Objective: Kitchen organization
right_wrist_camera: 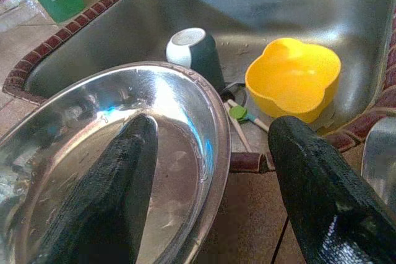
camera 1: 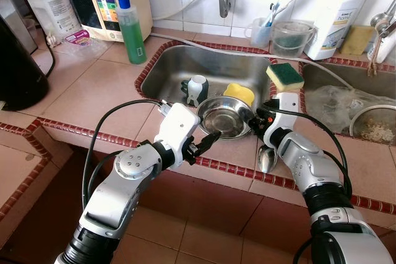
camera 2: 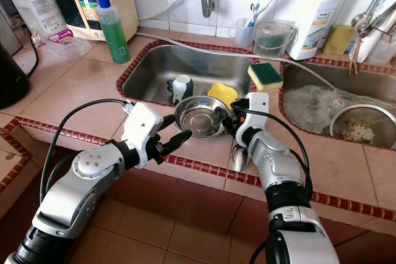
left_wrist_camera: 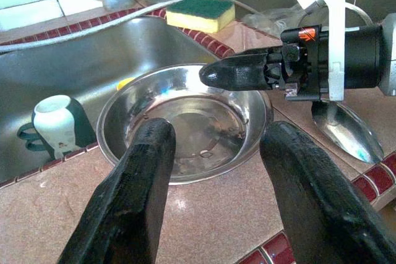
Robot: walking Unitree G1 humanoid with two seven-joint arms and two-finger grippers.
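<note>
My right gripper point(right_wrist_camera: 210, 171) sits open astride the near-right rim of the round stainless steel bowl point(camera 1: 224, 117) at frame centre on the sink's front ledge, farther back than my open left gripper point(camera 1: 207, 143) just below-left.

Steel bowl point(camera 1: 224, 117): on the tabletop point(camera 1: 93, 100) at the sink's point(camera 1: 185, 66) front rim
Mug point(camera 1: 197, 88), yellow bowl point(camera 1: 240, 93): in the sink — behind it
Spoon point(camera 1: 266, 159): right of the steel bowl
Sponge point(camera 1: 284, 76): on the divider, behind — right
</note>
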